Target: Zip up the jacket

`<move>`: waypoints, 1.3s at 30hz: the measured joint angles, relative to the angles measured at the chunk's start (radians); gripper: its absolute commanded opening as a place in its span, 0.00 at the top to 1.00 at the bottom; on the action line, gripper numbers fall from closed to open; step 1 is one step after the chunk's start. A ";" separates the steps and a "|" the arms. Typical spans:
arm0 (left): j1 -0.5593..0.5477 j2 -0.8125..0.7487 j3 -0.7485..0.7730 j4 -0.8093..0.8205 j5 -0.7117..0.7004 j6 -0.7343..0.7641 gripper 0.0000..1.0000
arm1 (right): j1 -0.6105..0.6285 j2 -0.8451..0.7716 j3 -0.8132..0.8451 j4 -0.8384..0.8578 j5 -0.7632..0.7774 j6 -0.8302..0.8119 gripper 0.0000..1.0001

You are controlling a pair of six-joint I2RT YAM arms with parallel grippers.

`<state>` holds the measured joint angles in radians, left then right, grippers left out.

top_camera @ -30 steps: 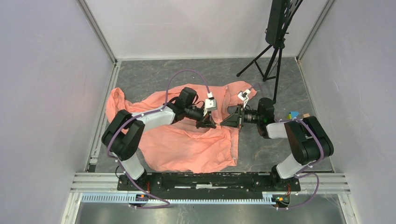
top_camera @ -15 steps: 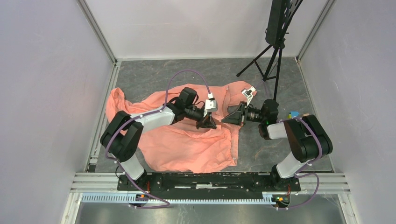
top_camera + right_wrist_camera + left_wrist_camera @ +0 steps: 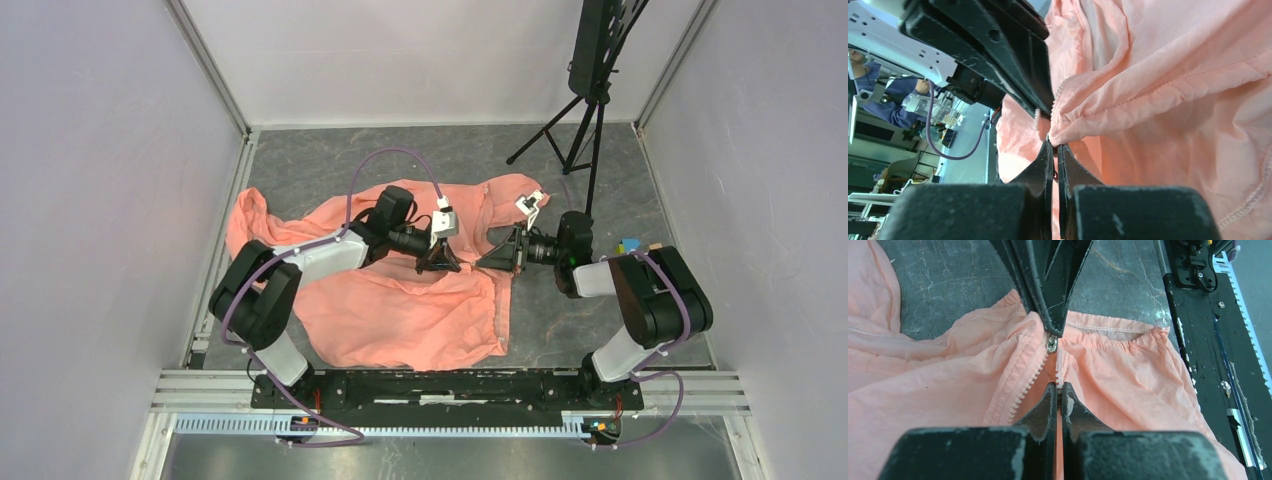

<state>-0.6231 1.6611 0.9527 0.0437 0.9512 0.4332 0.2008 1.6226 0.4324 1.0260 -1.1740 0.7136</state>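
Observation:
The salmon-pink jacket (image 3: 390, 310) lies spread and wrinkled on the grey table, its front partly open. My two grippers meet tip to tip at the zipper's end near the gathered hem. The left gripper (image 3: 440, 262) is shut on the pale zipper strip (image 3: 1060, 367), which is pinched between its jaws (image 3: 1058, 386). The right gripper (image 3: 495, 258) comes in from the opposite side and is shut on the fabric edge at the metal slider (image 3: 1051, 344). In the right wrist view its tips (image 3: 1054, 144) pinch a fold of the jacket (image 3: 1173, 100). The other row of teeth (image 3: 1025, 385) lies loose.
A black tripod stand (image 3: 590, 100) rises at the back right. Small coloured blocks (image 3: 630, 245) sit by the right arm's elbow. The black base rail (image 3: 450, 385) runs along the near edge, just past the hem (image 3: 1198, 340). Grey walls close in both sides.
The right jaws are shut on the zipper end, and that wrist has turned slightly. The left arm has edged a little to the left, still holding the strip.

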 measured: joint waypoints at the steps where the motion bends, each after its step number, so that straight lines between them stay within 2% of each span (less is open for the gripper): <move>1: 0.000 0.000 0.000 0.001 0.001 0.000 0.98 | 0.000 -0.002 0.012 -0.056 0.007 -0.037 1.00; 6: 0.000 0.000 0.000 0.004 0.001 0.000 0.98 | 0.002 -0.007 0.024 -0.107 0.012 -0.076 1.00; 13: -0.001 0.000 0.000 0.003 0.002 0.000 0.98 | 0.006 -0.007 -0.010 0.126 0.000 0.080 1.00; 19: -0.001 0.000 0.002 -0.003 0.002 0.000 0.98 | 0.006 -0.007 -0.017 0.188 -0.003 0.123 1.00; 25: -0.001 0.000 0.002 -0.003 0.002 0.000 0.98 | 0.006 -0.007 -0.018 0.174 -0.001 0.108 1.00; 32: -0.001 0.000 0.002 -0.004 0.002 0.000 0.98 | 0.009 -0.012 -0.015 0.024 0.008 0.002 1.00; 39: -0.001 0.000 0.002 -0.004 0.002 0.000 0.98 | 0.011 -0.034 -0.015 -0.007 0.008 -0.018 1.00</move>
<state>-0.6239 1.6611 0.9543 0.0399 0.9527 0.4332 0.2123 1.5883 0.4175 1.0187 -1.1660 0.6952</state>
